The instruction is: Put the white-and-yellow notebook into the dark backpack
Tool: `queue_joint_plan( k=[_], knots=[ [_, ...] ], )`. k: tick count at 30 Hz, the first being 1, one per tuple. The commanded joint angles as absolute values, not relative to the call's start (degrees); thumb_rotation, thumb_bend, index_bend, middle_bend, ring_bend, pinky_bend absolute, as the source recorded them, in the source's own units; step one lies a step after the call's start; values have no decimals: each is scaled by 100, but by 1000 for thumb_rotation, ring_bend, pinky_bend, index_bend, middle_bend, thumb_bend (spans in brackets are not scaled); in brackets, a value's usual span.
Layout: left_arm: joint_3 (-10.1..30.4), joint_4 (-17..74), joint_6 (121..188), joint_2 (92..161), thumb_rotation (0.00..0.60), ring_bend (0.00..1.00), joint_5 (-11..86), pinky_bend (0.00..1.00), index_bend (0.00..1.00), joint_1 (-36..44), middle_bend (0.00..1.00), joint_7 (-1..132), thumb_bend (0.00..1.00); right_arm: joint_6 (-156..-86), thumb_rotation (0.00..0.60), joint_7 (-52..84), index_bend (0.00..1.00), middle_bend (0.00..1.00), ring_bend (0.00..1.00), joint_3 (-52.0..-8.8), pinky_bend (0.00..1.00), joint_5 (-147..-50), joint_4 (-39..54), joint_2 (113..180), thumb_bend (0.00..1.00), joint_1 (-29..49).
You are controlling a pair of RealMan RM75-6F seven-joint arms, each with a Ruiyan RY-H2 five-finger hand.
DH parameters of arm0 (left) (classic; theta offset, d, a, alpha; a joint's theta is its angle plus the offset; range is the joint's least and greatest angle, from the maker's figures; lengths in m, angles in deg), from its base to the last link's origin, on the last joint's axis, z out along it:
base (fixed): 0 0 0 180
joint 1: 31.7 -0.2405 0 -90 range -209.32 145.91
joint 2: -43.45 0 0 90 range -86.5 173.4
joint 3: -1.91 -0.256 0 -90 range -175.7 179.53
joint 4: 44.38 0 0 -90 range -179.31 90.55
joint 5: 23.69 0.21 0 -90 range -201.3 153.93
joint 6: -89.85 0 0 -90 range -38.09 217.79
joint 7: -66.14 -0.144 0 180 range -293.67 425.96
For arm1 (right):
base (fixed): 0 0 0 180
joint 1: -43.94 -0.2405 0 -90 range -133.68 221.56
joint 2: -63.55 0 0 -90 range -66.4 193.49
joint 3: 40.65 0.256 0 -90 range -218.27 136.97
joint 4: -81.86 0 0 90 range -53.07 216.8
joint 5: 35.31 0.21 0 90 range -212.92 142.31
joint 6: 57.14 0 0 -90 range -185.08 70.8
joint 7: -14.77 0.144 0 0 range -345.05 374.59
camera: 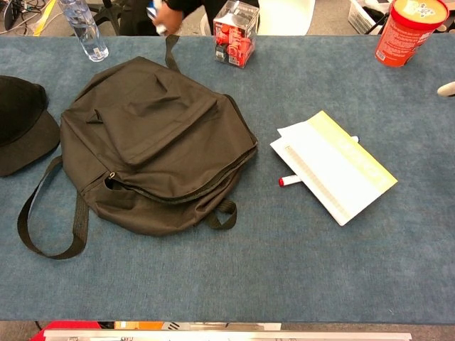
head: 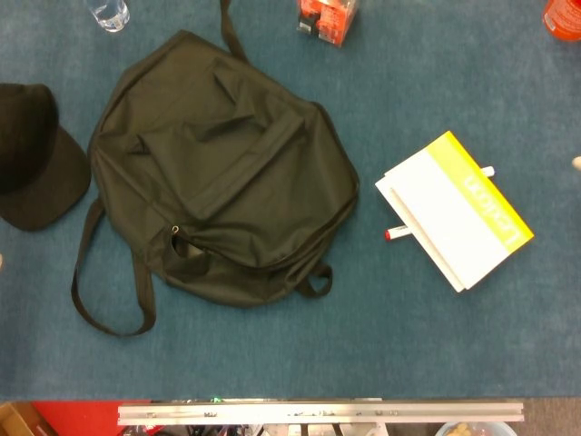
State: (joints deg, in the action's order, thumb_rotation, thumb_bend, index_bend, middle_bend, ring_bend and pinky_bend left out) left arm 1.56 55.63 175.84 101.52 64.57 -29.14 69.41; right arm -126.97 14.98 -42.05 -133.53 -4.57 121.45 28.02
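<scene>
The dark backpack [head: 227, 173] [camera: 156, 142] lies flat on the left half of the blue table, with a small gap in its zip at the near-left corner [camera: 117, 183]. The white-and-yellow notebook [head: 454, 218] [camera: 334, 167] lies flat to its right, on top of a red-capped marker [head: 397, 233] [camera: 288, 180]. Only a pale tip of my right hand [head: 576, 163] [camera: 446, 89] shows at the right edge, beyond the notebook and apart from it. How its fingers lie is hidden. Only a pale tip of my left hand shows, at the left edge of the head view.
A black cap [head: 36, 154] [camera: 21, 124] lies left of the backpack. Along the far edge stand a water bottle [camera: 83, 28], a clear box of red items [camera: 236, 32] and a red canister [camera: 404, 28]. A person's arm [camera: 167, 11] moves behind the table.
</scene>
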Motion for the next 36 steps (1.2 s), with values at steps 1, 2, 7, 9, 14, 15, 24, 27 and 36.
queue_joint_plan(
  k=[1, 2, 7, 9, 14, 15, 24, 27, 36],
  knots=[
    [147, 5574, 17609, 10138, 600, 15, 6465, 88, 0, -2935, 15, 6944, 247, -12449, 600, 1326, 202, 252, 141, -4244, 250, -13430, -299, 12353, 304, 2605],
    [139, 5589, 17626, 10127, 600, 15, 6478, 88, 0, -2947, 15, 6944, 247, -12378, 600, 1262, 202, 252, 141, -4256, 250, -13449, -254, 12423, 287, 2554],
    [126, 5603, 17673, 10102, 600, 15, 6477, 88, 0, -2991, 15, 6960, 248, -12272, 600, 1020, 202, 252, 141, -4283, 250, -13519, -14, 12756, 113, 2422],
    [120, 5608, 17686, 10098, 600, 15, 6478, 88, 0, -3006, 15, 6964, 247, -12252, 600, 899, 202, 252, 141, -4293, 249, -13531, 97, 12869, 26, 2396],
    [102, 5627, 17712, 10085, 600, 15, 6508, 88, 0, -3032, 15, 6971, 247, -12202, 600, 650, 202, 233, 136, -4351, 241, -13587, 338, 13136, 0, 2326],
    [99, 5629, 17721, 10084, 600, 15, 6515, 88, 0, -3038, 15, 6974, 247, -12186, 600, 621, 202, 225, 131, -4357, 238, -13587, 377, 13181, 0, 2311],
    [74, 5625, 17751, 10067, 600, 15, 6548, 88, 0, -3077, 15, 7015, 247, -12040, 600, 301, 147, 168, 51, -4434, 150, -13654, 995, 13714, 0, 2141],
    [72, 5625, 17758, 10052, 600, 15, 6545, 88, 0, -3090, 15, 7038, 247, -12163, 600, 220, 114, 148, 24, -4460, 113, -13746, 1286, 13926, 0, 2118],
    [74, 5634, 17689, 10052, 600, 16, 6541, 88, 0, -3062, 15, 7014, 247, -12433, 600, 308, 1, 73, 0, -4503, 9, -13868, 2210, 14503, 0, 2044]
  ],
)
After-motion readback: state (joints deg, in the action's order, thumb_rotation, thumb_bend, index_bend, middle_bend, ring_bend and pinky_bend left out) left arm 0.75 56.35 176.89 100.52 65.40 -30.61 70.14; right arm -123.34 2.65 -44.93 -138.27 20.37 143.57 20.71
